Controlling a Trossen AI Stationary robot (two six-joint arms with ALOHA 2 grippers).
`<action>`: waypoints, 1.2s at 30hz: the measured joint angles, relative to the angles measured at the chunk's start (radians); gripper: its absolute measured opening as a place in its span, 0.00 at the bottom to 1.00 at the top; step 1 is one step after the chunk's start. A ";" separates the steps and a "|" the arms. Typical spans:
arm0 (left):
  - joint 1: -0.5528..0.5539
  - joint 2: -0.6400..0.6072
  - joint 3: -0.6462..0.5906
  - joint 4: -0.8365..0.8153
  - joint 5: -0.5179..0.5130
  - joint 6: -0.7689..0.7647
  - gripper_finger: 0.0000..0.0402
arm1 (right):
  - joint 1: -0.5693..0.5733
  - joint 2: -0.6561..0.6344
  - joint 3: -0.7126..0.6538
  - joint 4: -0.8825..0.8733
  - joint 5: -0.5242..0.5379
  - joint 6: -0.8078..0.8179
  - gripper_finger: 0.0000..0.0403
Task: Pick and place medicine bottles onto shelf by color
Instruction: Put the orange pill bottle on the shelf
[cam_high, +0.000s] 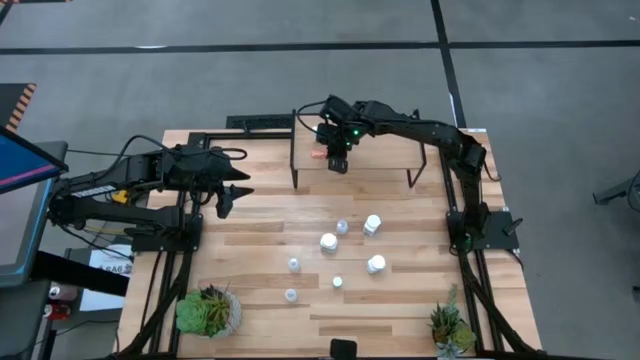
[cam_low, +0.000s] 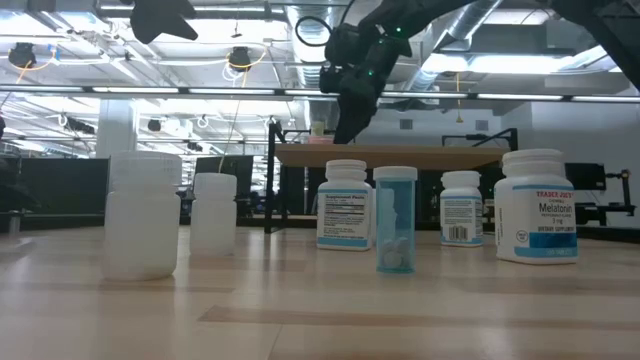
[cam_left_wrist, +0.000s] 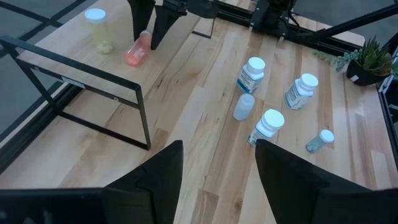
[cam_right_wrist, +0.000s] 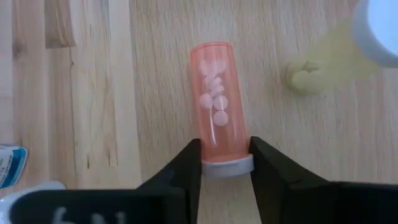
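The right hand (cam_right_wrist: 224, 163) is seen over the shelf (cam_high: 385, 158), its two fingers clamped on the cap end of an orange bottle (cam_right_wrist: 217, 106) that lies on its side on the shelf board; whether it is being set down or righted cannot be told. A pale yellow bottle (cam_left_wrist: 97, 28) with a white cap is stood just beside it on the same shelf. The left hand (cam_left_wrist: 217, 171) is held open and empty above the desk (cam_high: 260, 300), near its left edge, well apart from the bottles. Progress is judged early: only two bottles are on the shelf, one of them lying down; left on the desk are seven, among them white labelled bottles (cam_left_wrist: 250, 73), a small blue one (cam_left_wrist: 319, 140) and frosted ones (cam_low: 143, 215). Sorting by colour is judged mostly undone; the two potted plants (cam_high: 208, 310) are left at the desk's near corners.
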 joint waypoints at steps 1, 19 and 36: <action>0.000 0.000 0.000 0.000 0.000 0.000 0.46 | 0.002 0.000 0.001 -0.001 0.000 0.000 0.27; 0.000 0.000 0.000 0.000 0.000 0.004 0.46 | 0.013 0.000 0.245 -0.591 0.187 0.000 0.28; 0.000 0.007 0.000 0.000 0.001 -0.015 0.46 | 0.148 -0.001 0.244 -0.665 0.385 0.081 0.28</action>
